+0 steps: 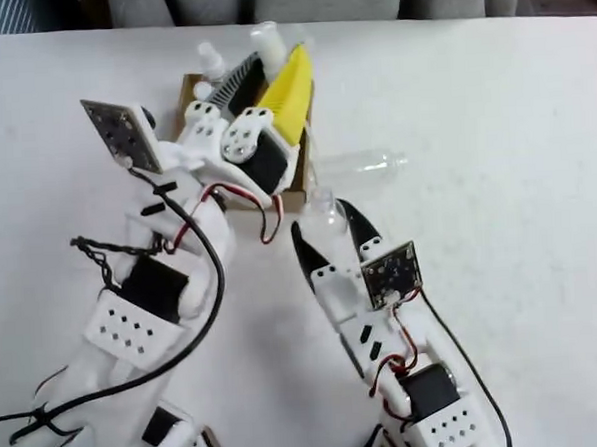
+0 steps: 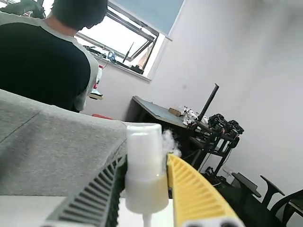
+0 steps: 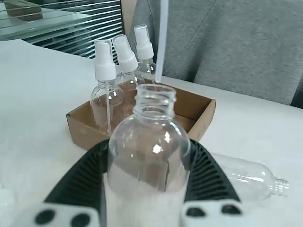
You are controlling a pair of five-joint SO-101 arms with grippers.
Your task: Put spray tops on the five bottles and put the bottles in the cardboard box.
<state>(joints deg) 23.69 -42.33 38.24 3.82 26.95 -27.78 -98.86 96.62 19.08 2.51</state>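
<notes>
My right gripper (image 1: 323,219) (image 3: 147,150) is shut on an upright clear bottle (image 1: 328,212) (image 3: 148,142) with an open neck, on the table just in front of the cardboard box (image 1: 186,89) (image 3: 201,113). My left gripper (image 1: 270,57) (image 2: 145,163), with one grey and one yellow finger, is shut on a white spray top (image 1: 267,37) (image 2: 144,161) held over the box. The top's thin dip tube (image 3: 162,42) hangs down just above the bottle's mouth. Three capped bottles (image 3: 116,80) stand in the box. Another uncapped bottle (image 1: 368,165) (image 3: 248,172) lies on its side next to the box.
The left arm covers much of the box in the high view. The white table (image 1: 492,103) stretches open to the right of the lying bottle. A grey chair back (image 3: 246,42) stands behind the table's far edge.
</notes>
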